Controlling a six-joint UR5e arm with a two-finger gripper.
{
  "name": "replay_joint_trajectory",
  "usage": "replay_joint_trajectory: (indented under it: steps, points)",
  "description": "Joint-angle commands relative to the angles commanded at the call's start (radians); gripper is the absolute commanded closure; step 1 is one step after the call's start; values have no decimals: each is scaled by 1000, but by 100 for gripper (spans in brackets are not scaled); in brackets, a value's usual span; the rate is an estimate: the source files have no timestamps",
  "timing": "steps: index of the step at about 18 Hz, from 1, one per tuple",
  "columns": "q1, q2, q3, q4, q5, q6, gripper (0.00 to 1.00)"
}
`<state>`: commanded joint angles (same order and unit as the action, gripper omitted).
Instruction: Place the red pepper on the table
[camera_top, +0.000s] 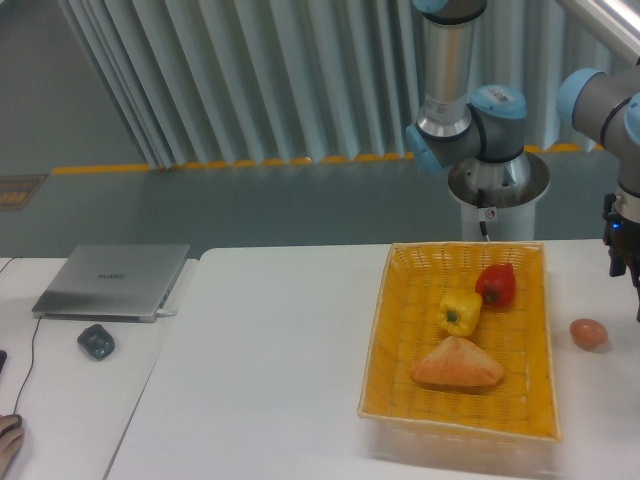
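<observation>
The red pepper (496, 284) is small and glossy and lies inside the yellow woven basket (400, 330), near its back right corner, touching the yellow pepper (460, 311). The basket stands on the white table (270, 360). My gripper (628, 262) is at the right edge of the view, to the right of the basket and above the table, well apart from the red pepper. Only its dark left part shows; the fingers are cut off by the frame edge, so I cannot tell whether it is open or shut.
A piece of bread (457, 365) lies in the basket's front half. A brown egg (588, 333) sits on the table right of the basket, just below the gripper. A closed laptop (112, 281) and a dark mouse (96, 341) lie on the left table.
</observation>
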<state>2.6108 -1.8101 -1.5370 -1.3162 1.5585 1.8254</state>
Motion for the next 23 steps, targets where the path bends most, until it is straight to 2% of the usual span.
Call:
replay_joint_trajectory:
  steps: [9, 14, 20, 23]
  points:
    - [-9, 6, -14, 0, 3, -11, 0]
    - [2, 21, -84, 34, -41, -29, 0]
    - [-3, 64, -121, 37, -71, -193, 0]
    - [-3, 92, -164, 35, -71, -308, 0]
